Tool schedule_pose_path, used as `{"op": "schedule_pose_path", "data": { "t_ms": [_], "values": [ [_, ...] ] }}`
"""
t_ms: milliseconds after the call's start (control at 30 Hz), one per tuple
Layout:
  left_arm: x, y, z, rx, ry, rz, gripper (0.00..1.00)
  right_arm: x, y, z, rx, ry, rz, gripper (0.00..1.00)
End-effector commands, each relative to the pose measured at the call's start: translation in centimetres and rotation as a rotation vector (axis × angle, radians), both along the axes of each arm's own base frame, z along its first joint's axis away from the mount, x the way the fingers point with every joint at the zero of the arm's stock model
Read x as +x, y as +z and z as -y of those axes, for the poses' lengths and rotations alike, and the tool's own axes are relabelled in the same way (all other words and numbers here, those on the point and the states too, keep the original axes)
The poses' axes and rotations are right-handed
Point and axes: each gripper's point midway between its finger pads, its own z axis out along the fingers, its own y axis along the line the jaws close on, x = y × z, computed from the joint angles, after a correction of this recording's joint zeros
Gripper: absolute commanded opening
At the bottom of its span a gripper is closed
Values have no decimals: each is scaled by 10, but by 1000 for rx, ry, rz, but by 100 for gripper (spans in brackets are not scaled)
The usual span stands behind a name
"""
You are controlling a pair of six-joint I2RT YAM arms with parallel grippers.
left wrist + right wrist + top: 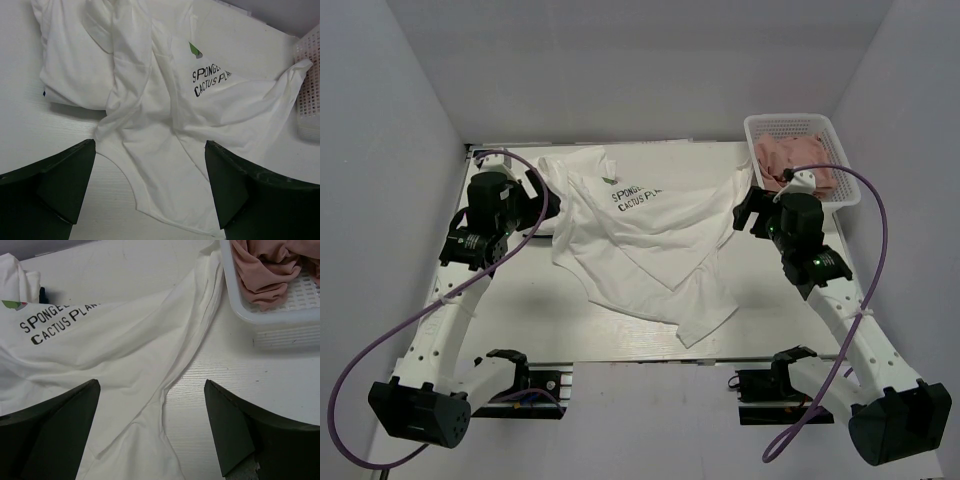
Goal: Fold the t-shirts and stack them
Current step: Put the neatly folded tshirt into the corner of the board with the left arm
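A white t-shirt (640,240) lies crumpled and unfolded across nearly the whole depth of the table (520,300), between the two arms. Its dark lettering (638,193), partly covered by folds, reads "SPONGE" and "CACTUS PLA". One corner of the cloth stretches to the right and reaches the wall of a white plastic basket (841,150), which stands in the far right corner and holds a pink cloth (790,160). The left gripper (548,195) is at the left edge of the shirt, with its jaws spread wide and nothing between them. The right gripper (742,212) is at the right edge, near the basket, also released and holding nothing. In both wrist views the shirt lies under the open fingers.
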Motion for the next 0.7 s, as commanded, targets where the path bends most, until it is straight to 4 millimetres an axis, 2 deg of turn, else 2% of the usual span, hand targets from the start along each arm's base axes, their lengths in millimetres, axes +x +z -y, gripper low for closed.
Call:
{"op": "schedule_pose_path", "data": {
  "t_ms": [0,200,333,367,467,500,567,633,667],
  "values": [
    [-1,8,8,-24,-38,20,100,0,15,1,32,-14,59,90],
    [3,-12,6,-23,-24,-35,100,-5,14,0,12,18,84,90],
    [10,-16,7,-30,-19,-41,100,-6,8,-10,12,80,85,90],
    [11,-25,10,-33,-28,-57,100,-6,3,-14,17,101,71,90],
    [26,-36,12,-33,-28,-60,100,-3,-9,-30,51,168,41,90],
    [32,-50,9,-24,3,-101,100,-1,-9,-31,54,167,35,90],
    [46,-49,7,-26,14,-91,100,0,-13,-45,85,232,0,90],
    [63,-66,8,-17,25,-108,100,1,-20,-51,90,257,-32,90],
    [70,-66,9,-18,25,-103,100,2,-20,-53,95,264,-38,90]
  ]
}}
